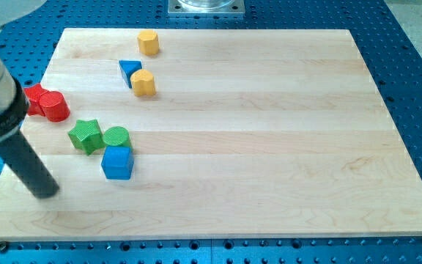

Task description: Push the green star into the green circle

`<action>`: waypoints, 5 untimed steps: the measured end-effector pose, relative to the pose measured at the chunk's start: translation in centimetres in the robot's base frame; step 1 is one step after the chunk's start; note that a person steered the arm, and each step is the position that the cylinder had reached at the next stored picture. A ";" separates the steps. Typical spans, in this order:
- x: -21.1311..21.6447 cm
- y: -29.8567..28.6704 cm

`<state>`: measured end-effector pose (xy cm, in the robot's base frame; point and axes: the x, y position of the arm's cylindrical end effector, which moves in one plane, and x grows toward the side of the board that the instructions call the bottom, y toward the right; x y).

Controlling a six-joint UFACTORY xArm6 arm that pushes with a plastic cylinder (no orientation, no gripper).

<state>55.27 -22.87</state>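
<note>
A pale wooden surface (pixel 255 132) with long grain lines lies on a blue metal bench (pixel 416 66) dotted with screw holes. There are no jaws on this arm; it ends in a thick, dark, matte rod that slants in from the view's upper left, and my tip (pixel 46 194) sits on the wood near the view's bottom left corner, apart from every block and down-left of the green pair.

The green star (pixel 86 136) has a ribbed, layered look, like printed plastic, with blunt points. The green circle (pixel 116 137), a short cylinder, stands just to its right, the two touching or nearly so. Right below the circle is a blue cube (pixel 117 162), its top face pressed close under the circle's edge.

Up and to the left, two red blocks sit together at the surface's left edge: a red cylinder (pixel 53 106) and a second red block (pixel 34 94) partly hidden behind the rod. Farther up, a blue triangle (pixel 130 70) touches a yellow heart (pixel 143 83), and a yellow hexagon (pixel 149 42) stands alone near the top.
</note>
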 end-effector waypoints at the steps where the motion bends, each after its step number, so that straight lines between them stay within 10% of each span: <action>1: -2.5 -0.3; 5: -5.2 0.9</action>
<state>50.10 -22.02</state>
